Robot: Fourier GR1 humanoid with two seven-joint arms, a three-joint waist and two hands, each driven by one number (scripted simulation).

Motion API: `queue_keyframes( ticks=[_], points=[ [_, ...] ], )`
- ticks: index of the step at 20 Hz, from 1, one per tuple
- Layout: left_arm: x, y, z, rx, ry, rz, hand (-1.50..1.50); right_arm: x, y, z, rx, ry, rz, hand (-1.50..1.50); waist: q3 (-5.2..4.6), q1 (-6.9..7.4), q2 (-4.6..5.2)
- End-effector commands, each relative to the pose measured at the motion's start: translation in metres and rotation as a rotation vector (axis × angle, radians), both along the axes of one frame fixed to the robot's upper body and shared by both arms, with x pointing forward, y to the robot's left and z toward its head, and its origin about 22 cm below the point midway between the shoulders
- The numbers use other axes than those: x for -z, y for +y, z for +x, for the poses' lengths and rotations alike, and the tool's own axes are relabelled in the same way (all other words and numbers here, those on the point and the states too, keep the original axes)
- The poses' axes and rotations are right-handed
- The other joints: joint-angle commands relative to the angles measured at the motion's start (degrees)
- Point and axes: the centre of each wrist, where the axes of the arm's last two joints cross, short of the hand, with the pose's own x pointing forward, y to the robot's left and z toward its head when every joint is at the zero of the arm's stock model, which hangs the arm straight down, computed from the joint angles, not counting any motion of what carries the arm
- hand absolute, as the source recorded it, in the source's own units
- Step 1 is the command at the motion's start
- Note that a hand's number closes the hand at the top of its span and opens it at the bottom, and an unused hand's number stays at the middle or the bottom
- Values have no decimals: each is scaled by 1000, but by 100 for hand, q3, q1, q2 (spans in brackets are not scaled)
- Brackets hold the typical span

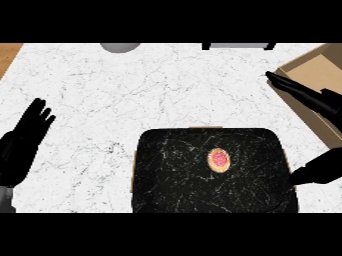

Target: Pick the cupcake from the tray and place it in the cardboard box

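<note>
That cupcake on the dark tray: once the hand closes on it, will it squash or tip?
The cupcake looks small against the tray, so probably light. Its pink top suggests soft icing, likely to smear under fingers. Standing alone, it could tip if nudged sideways. The right hand is open, not touching it.

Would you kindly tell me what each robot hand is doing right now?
Left robot hand: open, holding nothing.
Right robot hand: open, holding nothing.

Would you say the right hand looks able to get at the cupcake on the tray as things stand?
Probably yes: the right hand is open beside the tray, and nothing stands between it and the exposed cupcake.
</note>
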Motion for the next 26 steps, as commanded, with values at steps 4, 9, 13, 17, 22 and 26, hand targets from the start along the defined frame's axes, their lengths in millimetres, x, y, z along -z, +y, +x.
queue_keyframes(
  ticks=[4,9,13,17,22,26],
  points=[
    [-6,2,-2,-8,-11,1,0,-34,36,-22,38,-46,-470,-150,-5,5,-4],
    [-13,1,3,18,-9,5,0,-34,89,-31,37,18,-631,-150,-2,46,20],
    [-10,-4,19,4,-5,-11,0,-22,106,-29,28,126,-687,-150,3,-21,41],
    [-21,5,7,13,0,7,0,-30,124,-25,56,175,-736,-150,7,26,31],
    [-5,5,-8,13,-3,-23,0,-21,100,-24,45,201,-781,-150,11,4,32],
    [-11,-3,-2,10,-7,0,0,-12,100,-13,56,203,-792,-150,12,6,38]
  ],
)
